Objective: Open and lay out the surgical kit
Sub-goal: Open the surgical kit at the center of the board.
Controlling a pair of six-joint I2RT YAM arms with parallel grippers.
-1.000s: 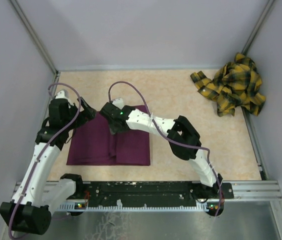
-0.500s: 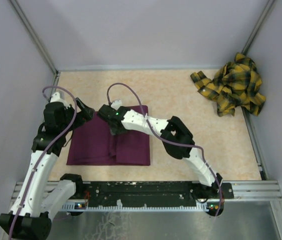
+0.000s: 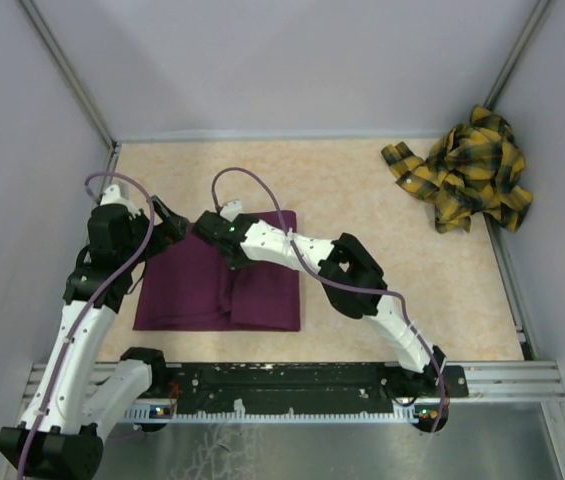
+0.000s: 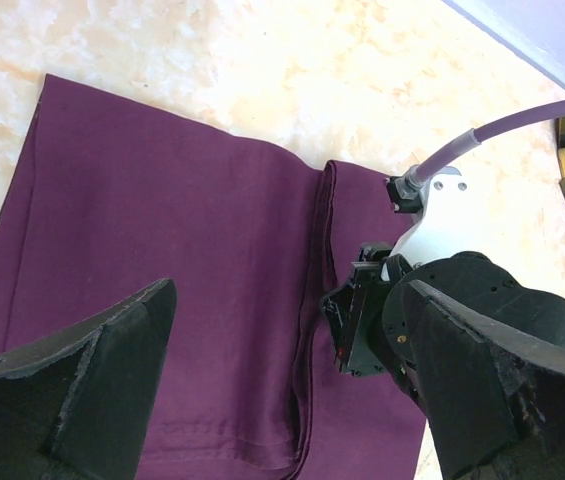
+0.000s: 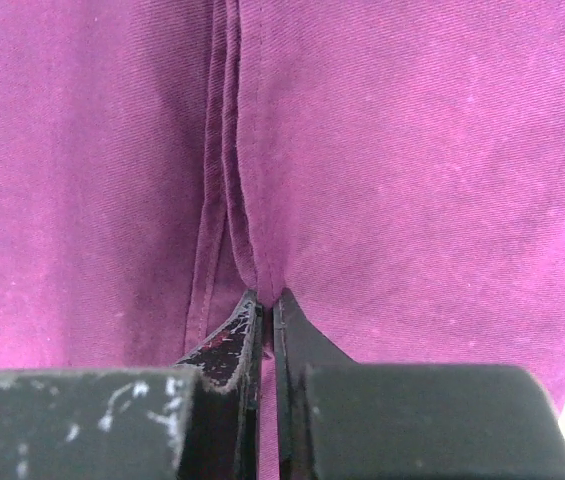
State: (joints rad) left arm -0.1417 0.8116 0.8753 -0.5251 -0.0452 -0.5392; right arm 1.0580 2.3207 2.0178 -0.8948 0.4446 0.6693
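Note:
The surgical kit (image 3: 197,295) is a dark purple cloth wrap lying folded flat on the table, and its contents are hidden. A lengthwise fold edge (image 4: 314,250) runs down its middle. My right gripper (image 5: 267,297) is shut on that fold edge of the cloth (image 5: 412,150), pinching a thin ridge between its fingertips. In the top view the right gripper (image 3: 224,250) sits over the wrap's far middle. My left gripper (image 3: 174,228) hovers open above the wrap's far left corner. Its fingers (image 4: 112,350) stand wide apart over the cloth (image 4: 162,220), holding nothing.
A crumpled yellow and black plaid cloth (image 3: 467,170) lies in the far right corner. Grey walls close the table on three sides, and a metal rail (image 3: 302,380) with the arm bases runs along the near edge.
My right gripper lowered slightly and has shut on the wrap's middle fold edge. The left arm shifted a little to the left early on, then held still and open.

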